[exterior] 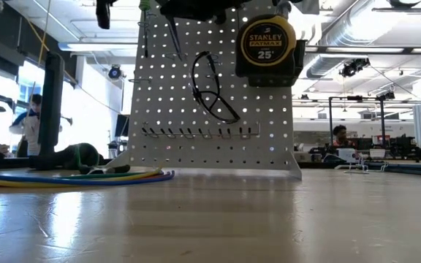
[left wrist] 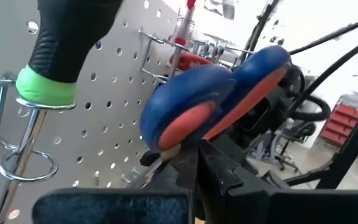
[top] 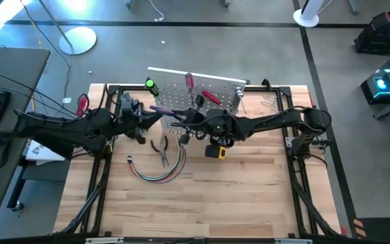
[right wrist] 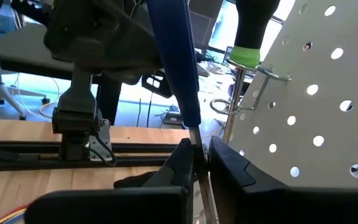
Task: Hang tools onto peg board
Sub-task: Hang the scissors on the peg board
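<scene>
I have both arms up at the peg board (top: 195,91), which stands at the far side of the bench (top: 249,183), leaning back toward the far edge.

My left claw (left wrist: 194,152) is clamped tight on a blue-and-orange-handled tool (left wrist: 210,109); in the left wrist view its rounded handle sits right above the closed fingers, just in front of the board's holes. In the high view that same tool shows as a blue streak between the two arms, at the board's lower left part.

My right claw (right wrist: 201,165) is pinched narrow on the thin metal shaft below the blue handle, so both claws meet on the one tool in front of the board.

Already on the board I see a green-handled screwdriver (top: 152,86) standing in a wire ring holder at the far left corner, and a red-handled screwdriver and a red knife-like tool near the middle. From the low view, the yellow tape measure (exterior: 267,45) shows high in front of the board's right part, with a black loop of wire just left of it.

On the bench near the board lie black-handled pliers (top: 160,149), and beside them the curved bundle of coloured cables (top: 158,173). A red part sits by the left arm.
</scene>
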Available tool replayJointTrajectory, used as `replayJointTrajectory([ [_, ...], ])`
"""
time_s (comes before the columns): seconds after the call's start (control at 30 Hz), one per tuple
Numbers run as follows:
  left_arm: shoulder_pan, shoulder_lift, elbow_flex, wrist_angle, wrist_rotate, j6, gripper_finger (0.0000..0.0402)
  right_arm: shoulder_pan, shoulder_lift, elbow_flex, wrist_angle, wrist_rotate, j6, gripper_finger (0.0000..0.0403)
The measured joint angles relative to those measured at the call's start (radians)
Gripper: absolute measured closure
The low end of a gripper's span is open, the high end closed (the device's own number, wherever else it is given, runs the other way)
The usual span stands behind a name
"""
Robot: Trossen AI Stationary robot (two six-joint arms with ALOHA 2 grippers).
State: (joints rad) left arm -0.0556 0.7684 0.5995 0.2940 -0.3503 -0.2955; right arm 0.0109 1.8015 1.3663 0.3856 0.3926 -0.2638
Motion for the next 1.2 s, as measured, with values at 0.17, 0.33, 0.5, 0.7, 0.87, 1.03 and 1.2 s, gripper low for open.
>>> replayJointTrajectory([
  [0.17, 0.005, 0.048, 0.001, 0.039, 0.008, -0.044, 0.0401, 0.0, 0.0, 0.0, 0.0, -0.003, 0.004, 0.0384],
  [0.33, 0.004, 0.108, 0.001, 0.095, -0.004, -0.086, 0.0401, 0.0, 0.0, 0.0, 0.0, -0.006, 0.007, 0.0378],
  [0.5, 0.004, 0.13, 0.001, 0.129, -0.016, -0.088, 0.0401, 0.0, 0.0, 0.0, 0.002, -0.007, 0.022, 0.0376],
  [0.7, 0.004, 0.126, 0.001, 0.135, -0.05, -0.087, 0.0401, 0.0, 0.0, 0.0, 0.003, -0.008, 0.024, 0.0374],
  [0.87, 0.004, 0.126, 0.0, 0.149, -0.063, -0.072, 0.0401, -0.001, 0.0, 0.0, 0.003, -0.007, 0.024, 0.0373],
  [1.03, 0.017, 0.126, 0.003, 0.147, -0.078, -0.068, 0.0401, -0.002, 0.0, 0.0, 0.002, -0.002, 0.023, 0.0373],
  [1.2, 0.03, 0.164, 0.045, 0.138, -0.087, -0.06, 0.0401, -0.002, -0.002, 0.0, 0.004, 0.025, 0.046, 0.0373],
])
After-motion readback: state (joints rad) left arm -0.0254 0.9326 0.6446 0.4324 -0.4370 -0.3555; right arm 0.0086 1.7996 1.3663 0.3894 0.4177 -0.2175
